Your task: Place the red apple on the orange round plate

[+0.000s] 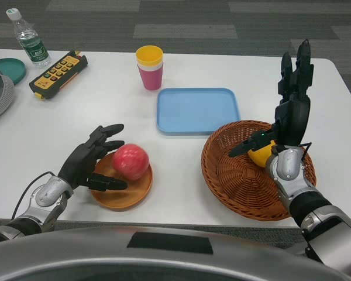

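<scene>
Two hands spread, left hand beside red apple (seemingly untouched), right hand raised

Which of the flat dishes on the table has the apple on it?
The orange round plate by the left hand; the blue tray holds nothing.

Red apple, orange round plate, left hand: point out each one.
red apple [130,161], head view, middle of its upper side.
orange round plate [124,197], head view, bare near part in front of the apple.
left hand [89,161], head view, back of the open hand, just left of the apple.
</scene>
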`<state>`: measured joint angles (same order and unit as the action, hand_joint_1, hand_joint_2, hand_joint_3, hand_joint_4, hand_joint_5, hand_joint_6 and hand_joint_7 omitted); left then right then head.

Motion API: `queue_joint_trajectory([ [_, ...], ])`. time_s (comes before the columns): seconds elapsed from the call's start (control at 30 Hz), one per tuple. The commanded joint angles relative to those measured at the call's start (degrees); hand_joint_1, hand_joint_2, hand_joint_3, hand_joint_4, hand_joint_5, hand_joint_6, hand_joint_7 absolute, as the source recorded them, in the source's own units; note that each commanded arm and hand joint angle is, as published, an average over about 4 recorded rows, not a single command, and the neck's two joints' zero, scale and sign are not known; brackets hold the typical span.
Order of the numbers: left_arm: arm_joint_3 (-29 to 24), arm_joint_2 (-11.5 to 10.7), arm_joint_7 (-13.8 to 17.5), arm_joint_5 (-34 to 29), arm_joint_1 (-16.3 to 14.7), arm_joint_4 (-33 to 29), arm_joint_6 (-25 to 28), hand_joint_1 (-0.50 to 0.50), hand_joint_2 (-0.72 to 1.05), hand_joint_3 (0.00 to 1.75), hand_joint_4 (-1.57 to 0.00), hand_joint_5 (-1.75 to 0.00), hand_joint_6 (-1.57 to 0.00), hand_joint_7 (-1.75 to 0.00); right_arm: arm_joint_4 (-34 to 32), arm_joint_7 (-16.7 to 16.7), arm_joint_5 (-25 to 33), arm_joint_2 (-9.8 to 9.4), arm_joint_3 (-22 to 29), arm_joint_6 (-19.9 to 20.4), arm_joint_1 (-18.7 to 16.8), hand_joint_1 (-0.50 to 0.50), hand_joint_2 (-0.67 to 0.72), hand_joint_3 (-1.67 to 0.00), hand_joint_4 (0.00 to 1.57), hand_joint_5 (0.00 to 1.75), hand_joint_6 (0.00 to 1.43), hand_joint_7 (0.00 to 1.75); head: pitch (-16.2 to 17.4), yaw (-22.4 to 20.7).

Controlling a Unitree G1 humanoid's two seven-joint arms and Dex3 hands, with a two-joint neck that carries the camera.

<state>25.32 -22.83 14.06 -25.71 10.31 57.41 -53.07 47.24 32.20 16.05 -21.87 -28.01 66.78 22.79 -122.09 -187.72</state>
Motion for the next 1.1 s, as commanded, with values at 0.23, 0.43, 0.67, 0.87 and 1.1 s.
queue_joint_trajectory([
  [0.23,-0.20,-0.11,-0.26,1.21,0.02,-0.37,-0.87,-0.32,0.60,0.00,0.00,-0.56,0.00,-0.35,0.14,0.16,0.43,-0.37,0.06,0.01,0.41,-0.17,0.63,0.00,0.09,0.00,0.00,0.00,0.04,0.00],
  [0.43,-0.38,-0.11,-1.91,1.23,0.02,-0.28,-2.98,-0.44,0.54,0.00,0.00,-0.62,0.00,-0.35,0.14,0.23,0.48,-0.37,0.06,0.01,0.45,-0.17,0.61,0.00,0.09,0.00,0.00,0.00,0.03,-0.09],
  [0.67,-0.71,-0.42,-2.86,-0.84,-0.40,-1.00,-4.93,-0.49,0.34,0.02,0.00,-0.69,0.00,-0.35,0.22,0.16,0.48,-0.37,0.06,0.01,0.48,-0.17,0.66,0.00,0.09,0.00,0.00,0.00,-0.10,-0.13],
  [0.87,-0.14,-0.99,-3.52,-6.86,-1.21,-2.74,-5.68,-0.50,0.21,0.04,0.00,-0.72,0.00,-0.35,0.27,0.23,0.48,-0.41,0.02,0.01,0.50,-0.17,0.63,0.00,0.09,0.00,0.00,0.00,-0.09,-0.13],
  [1.1,-0.97,-0.81,-6.13,-15.95,-1.54,-10.17,-5.99,-0.50,-0.26,0.09,0.00,-0.49,0.00,-0.31,0.31,0.23,0.48,-0.46,-0.14,0.01,0.52,-0.17,0.61,0.00,0.09,0.00,0.00,0.00,-0.41,-0.30],
])
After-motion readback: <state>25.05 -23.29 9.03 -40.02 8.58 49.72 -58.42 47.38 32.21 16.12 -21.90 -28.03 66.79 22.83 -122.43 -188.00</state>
